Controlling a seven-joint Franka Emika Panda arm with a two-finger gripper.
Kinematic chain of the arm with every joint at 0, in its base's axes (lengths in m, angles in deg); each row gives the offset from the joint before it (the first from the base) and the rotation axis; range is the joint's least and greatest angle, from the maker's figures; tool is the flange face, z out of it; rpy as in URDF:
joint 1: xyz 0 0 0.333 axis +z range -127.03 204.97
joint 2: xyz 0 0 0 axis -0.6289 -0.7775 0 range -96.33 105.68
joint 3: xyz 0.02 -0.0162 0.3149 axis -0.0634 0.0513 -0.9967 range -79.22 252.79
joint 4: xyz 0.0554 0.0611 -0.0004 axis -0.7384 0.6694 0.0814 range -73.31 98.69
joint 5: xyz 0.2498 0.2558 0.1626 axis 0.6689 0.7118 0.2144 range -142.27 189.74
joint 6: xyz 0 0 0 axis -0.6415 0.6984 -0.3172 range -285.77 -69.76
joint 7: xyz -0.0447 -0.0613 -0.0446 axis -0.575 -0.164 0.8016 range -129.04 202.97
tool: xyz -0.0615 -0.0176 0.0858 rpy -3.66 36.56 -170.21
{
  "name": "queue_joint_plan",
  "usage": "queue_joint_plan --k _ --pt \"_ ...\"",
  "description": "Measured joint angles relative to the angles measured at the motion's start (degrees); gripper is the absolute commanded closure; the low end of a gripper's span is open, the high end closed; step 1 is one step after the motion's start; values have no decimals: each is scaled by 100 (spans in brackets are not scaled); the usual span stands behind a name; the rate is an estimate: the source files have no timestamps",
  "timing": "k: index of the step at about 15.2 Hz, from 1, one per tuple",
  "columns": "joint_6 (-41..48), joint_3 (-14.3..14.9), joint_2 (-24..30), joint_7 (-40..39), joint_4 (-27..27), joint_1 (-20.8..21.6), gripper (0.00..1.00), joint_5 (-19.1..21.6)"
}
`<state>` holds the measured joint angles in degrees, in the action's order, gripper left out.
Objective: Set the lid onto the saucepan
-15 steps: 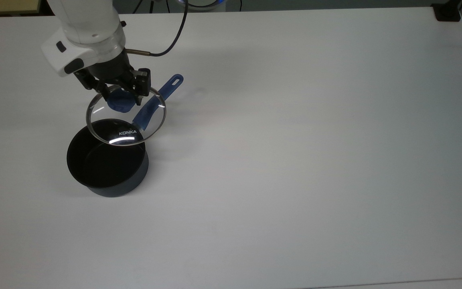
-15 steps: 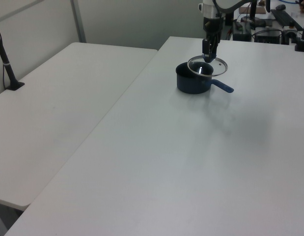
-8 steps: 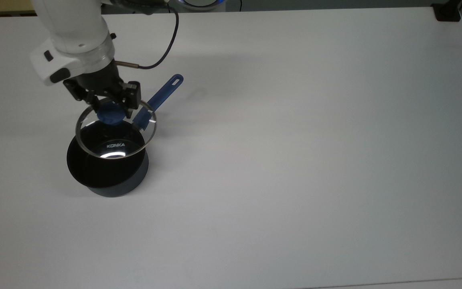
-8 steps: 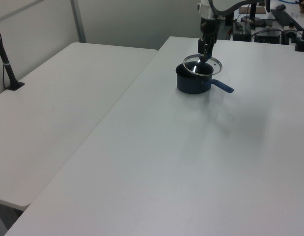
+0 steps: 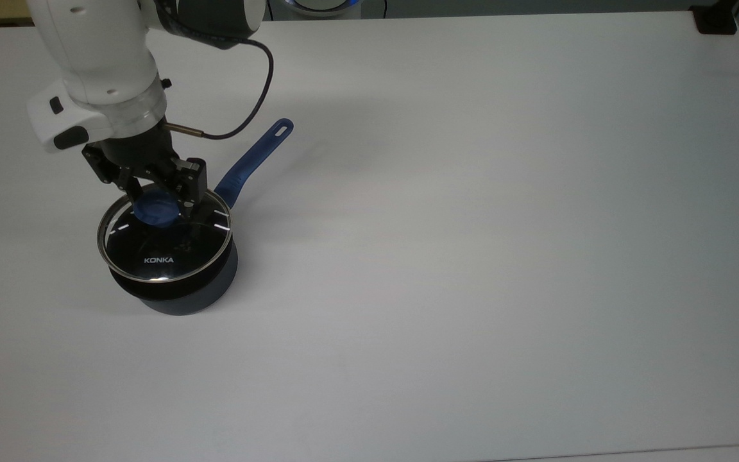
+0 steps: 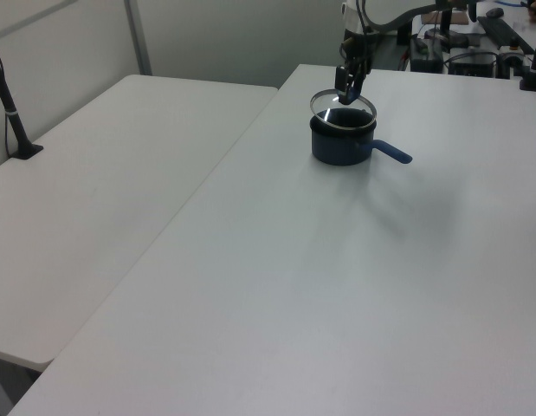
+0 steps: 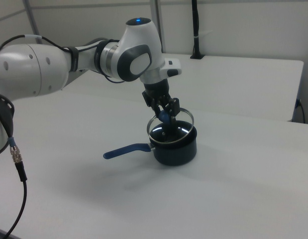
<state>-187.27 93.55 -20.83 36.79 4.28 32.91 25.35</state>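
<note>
Gripping the lid (image 5: 164,247) by its knob, the claw (image 5: 159,204) tilts it over the saucepan (image 5: 180,292), handle toward the top view's upper right.

White table (image 5: 472,256), second table (image 6: 86,173) alongside, black post (image 6: 8,104) at its edge.

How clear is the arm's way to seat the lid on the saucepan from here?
Probably clear. The gripper holds the lid by its blue knob just over the saucepan, tilted in the right view. Nothing lies between them, and the handle points away across the bare table.
</note>
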Motion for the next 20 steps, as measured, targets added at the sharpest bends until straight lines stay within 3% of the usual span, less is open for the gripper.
queue_joint_plan --k 20 --pt "-164 34 -244 67 11 51 46 -1"
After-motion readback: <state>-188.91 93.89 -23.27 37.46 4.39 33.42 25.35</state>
